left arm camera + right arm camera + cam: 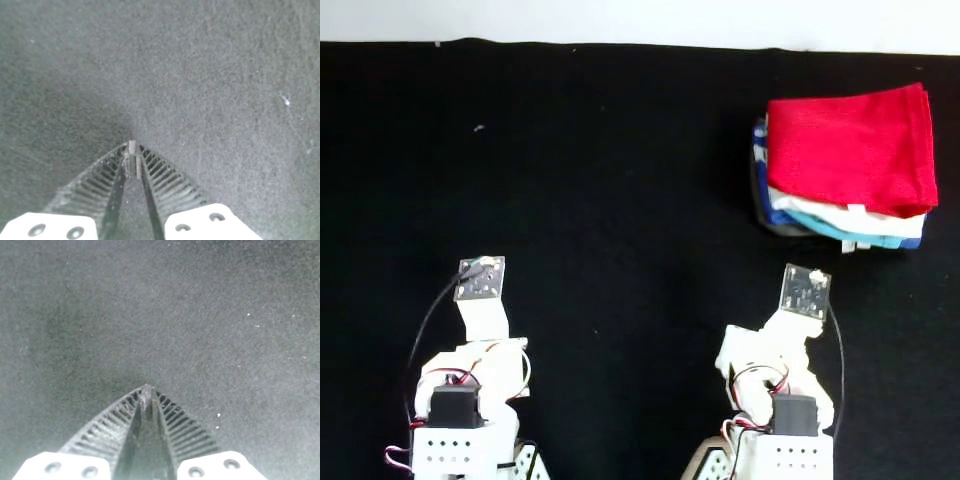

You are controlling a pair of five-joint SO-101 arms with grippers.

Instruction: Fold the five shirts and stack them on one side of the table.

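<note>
In the high view an arm point(470, 385) sits folded at the near edge of the black tabletop point(620, 160), towards the left. Its wrist board is tipped up and hides whatever hangs beneath it. The left wrist view looks along the left claw point(131, 152). Its two ribbed fingers point(100, 182) meet at the tips with nothing between them, over bare dark cloth flecked with pale lint point(286, 100).

A second arm point(775, 385) sits folded further right along the same edge, and its board likewise covers what is under it. The right wrist view gives the right claw point(146, 392), pinched to a point and holding nothing, over the same dark cloth.

The pile of shirts point(845, 175) lies at the far right of the tabletop, just beyond the right arm's wrist board. A folded red shirt point(850, 145) lies on top and covers most of the pile, so the rest show only as edges: a white shirt point(820, 208), then a teal shirt point(840, 230), then a blue shirt point(775, 215). At the pile's lower left corner a dark layer point(765, 222) blends into the tabletop — whether it is a fifth shirt is hard to make out. A small white tag point(857, 210) sticks out at the near edge, and any writing on it is too small to read.
</note>
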